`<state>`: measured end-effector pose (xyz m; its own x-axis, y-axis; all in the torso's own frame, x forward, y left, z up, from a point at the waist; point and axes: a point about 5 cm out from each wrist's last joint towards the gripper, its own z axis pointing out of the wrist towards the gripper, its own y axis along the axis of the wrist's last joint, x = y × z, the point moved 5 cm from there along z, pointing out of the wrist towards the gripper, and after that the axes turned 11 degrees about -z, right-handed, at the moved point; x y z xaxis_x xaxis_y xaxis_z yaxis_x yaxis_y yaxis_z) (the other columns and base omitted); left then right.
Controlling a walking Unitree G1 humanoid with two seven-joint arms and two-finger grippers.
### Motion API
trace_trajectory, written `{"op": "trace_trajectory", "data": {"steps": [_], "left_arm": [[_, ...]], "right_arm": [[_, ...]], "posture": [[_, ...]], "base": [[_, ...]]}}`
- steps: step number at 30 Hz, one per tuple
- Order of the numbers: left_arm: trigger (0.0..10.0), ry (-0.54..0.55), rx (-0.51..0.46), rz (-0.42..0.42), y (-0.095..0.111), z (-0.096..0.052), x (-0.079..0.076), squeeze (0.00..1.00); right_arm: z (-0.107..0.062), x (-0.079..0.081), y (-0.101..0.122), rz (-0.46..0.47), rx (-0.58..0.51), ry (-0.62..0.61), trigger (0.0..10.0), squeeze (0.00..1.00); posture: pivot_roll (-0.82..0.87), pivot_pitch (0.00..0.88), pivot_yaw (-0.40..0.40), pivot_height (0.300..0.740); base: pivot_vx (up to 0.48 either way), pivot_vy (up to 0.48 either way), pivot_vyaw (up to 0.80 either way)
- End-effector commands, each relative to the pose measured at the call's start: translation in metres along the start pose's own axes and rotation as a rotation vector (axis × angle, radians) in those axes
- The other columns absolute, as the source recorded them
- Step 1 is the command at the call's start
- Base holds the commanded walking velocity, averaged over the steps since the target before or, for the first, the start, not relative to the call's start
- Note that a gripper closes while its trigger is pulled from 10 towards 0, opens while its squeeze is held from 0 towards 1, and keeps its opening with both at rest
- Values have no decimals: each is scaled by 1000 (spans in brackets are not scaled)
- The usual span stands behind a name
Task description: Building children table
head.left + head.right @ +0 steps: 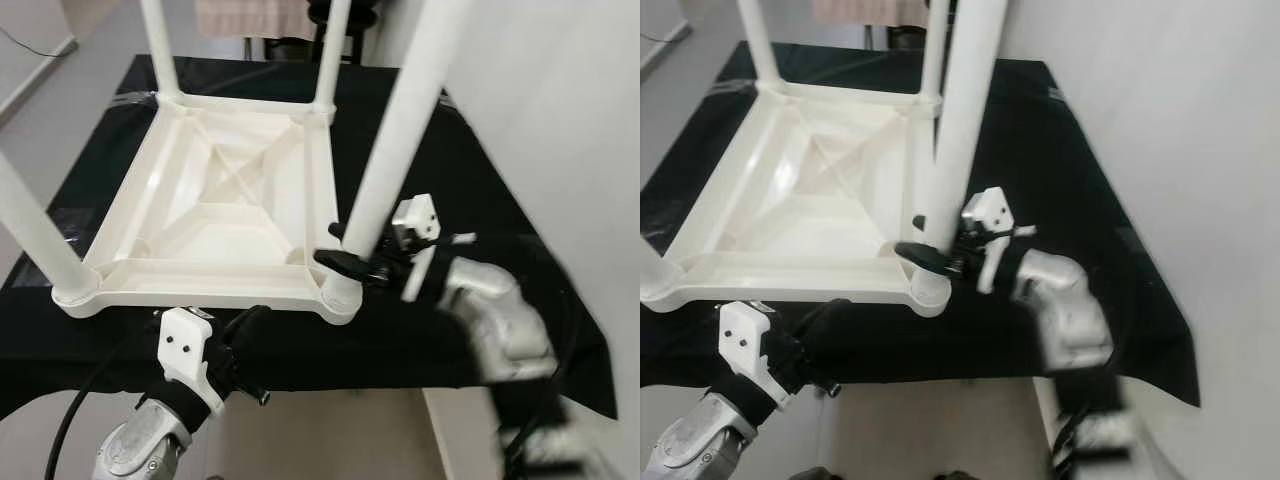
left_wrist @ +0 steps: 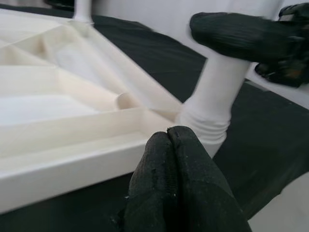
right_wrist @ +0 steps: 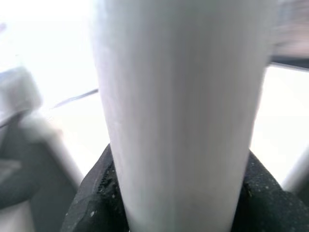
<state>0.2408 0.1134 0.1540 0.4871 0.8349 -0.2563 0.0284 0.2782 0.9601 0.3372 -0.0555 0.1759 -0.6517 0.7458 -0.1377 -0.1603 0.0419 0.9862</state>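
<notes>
Right claw (image 1: pixel 345 262): its black fingers pinch the near-right leg (image 1: pixel 395 150) low down, just above the corner socket.
Left claw (image 2: pixel 179 181): fingers pressed together, holding nothing, just beside the near rim of the tabletop.
Children's table (image 1: pixel 225 200): white plastic, lying upside down on the black-covered desk (image 1: pixel 470 170), ribbed underside up, a leg standing at each corner.
Near-right leg: leans slightly away from upright.
</notes>
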Motion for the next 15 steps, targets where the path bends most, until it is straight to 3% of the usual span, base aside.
{"op": "trace_trajectory", "data": {"steps": [1, 2, 3, 7, 11, 12, 13, 14, 15], "left_arm": [[10000, -12, 12, -9, -3, -2, -3, 0], [10000, -12, 12, -9, -3, -2, -3, 0], [10000, -11, 13, -9, -3, -2, -3, 0], [10000, -11, 11, -7, -4, 0, -3, 0], [10000, -11, 7, -6, -3, 0, -3, 0], [10000, -11, 6, -5, -3, 0, -3, 0], [10000, -11, 6, -5, -3, 0, -3, 0], [10000, -12, 5, -5, -3, 1, -3, 0], [10000, -12, 4, -5, -3, 1, -3, 0]], "right_arm": [[-3, 13, -44, -45, 213, -68, 0, 0], [-3, 13, -44, -45, 213, -68, 0, 0], [0, 26, -45, -122, 229, -3, 0, 0], [0, 18, -48, -13, 233, 7, 0, 0], [-1, 20, -45, -8, 230, 11, 0, 0], [-2, 18, -43, -8, 238, -14, 2431, 0], [-2, 18, -43, -8, 238, -14, 2431, 0], [-2, 22, -40, 33, 233, -6, 10000, 612], [-2, 24, -38, 63, 228, 2, 10000, 612]], "posture": [[63, 121, -102, 740], [63, 121, -102, 740], [63, 120, -101, 740], [64, 110, -121, 740], [61, 109, -120, 740], [61, 109, -120, 740], [61, 109, -120, 740], [61, 107, -108, 740], [61, 107, -108, 740]], "base": [[0, 0, 0], [0, 0, 0], [0, 0, 0], [0, 0, 0], [0, 0, 0], [0, 0, 0], [0, 0, 0], [0, 0, 0], [0, 0, 0]]}}
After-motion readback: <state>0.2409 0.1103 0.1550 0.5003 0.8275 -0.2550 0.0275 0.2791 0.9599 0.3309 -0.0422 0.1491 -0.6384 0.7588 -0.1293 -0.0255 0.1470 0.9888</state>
